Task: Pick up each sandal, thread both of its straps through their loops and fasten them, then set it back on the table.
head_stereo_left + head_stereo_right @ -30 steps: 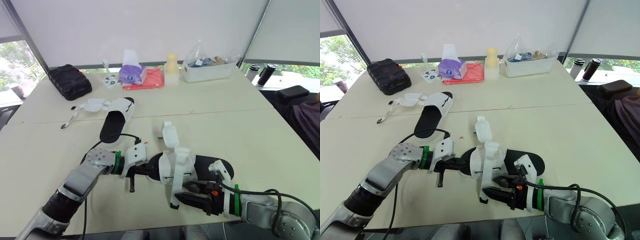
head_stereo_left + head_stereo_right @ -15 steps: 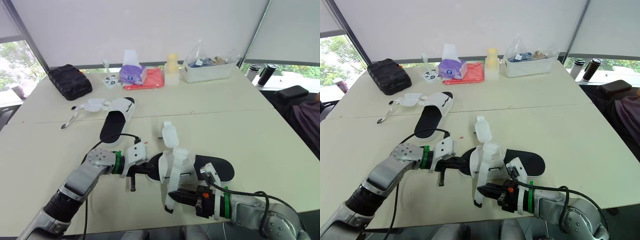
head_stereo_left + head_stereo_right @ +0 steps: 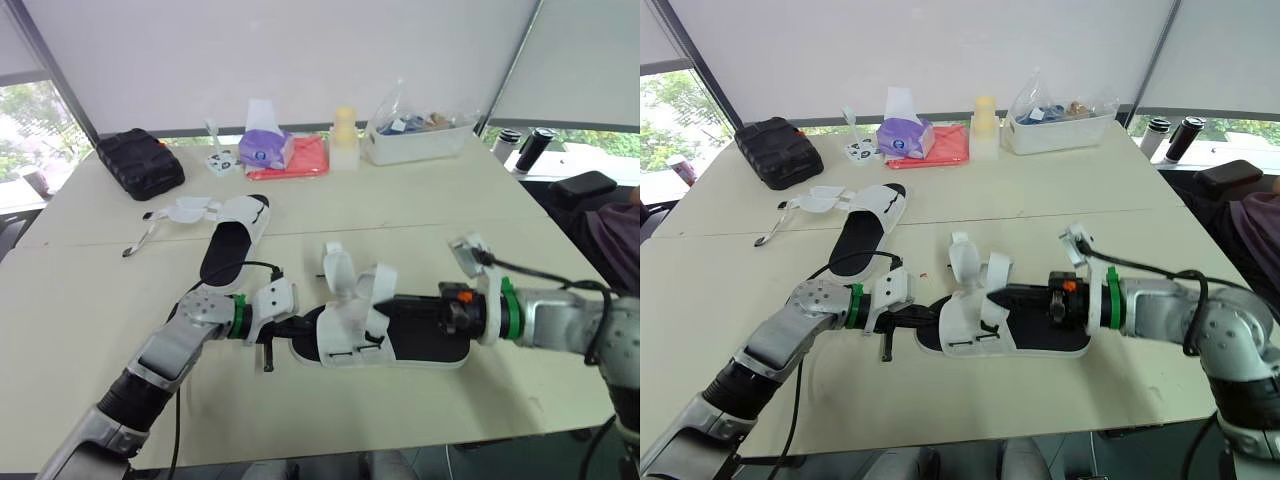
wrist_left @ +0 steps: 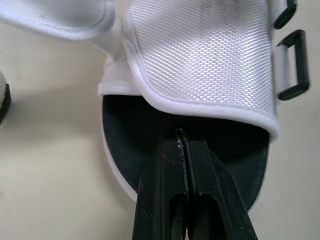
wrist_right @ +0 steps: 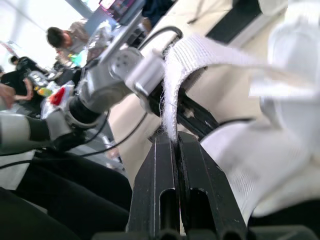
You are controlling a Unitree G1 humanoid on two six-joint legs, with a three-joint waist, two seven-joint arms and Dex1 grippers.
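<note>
Within left pincer (image 3: 294, 326): toe of sandal (image 3: 415, 346).

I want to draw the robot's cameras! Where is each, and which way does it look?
Head eyes: on the head, looking forward and down at the table, both arms, near sandal, far sandal.
Left wrist: on the left arm, looking along shut left jaws at the near sandal's sole.
Right wrist: on the right arm, looking along right jaws pinching a strap.
Shared: all show the near sandal.
</note>
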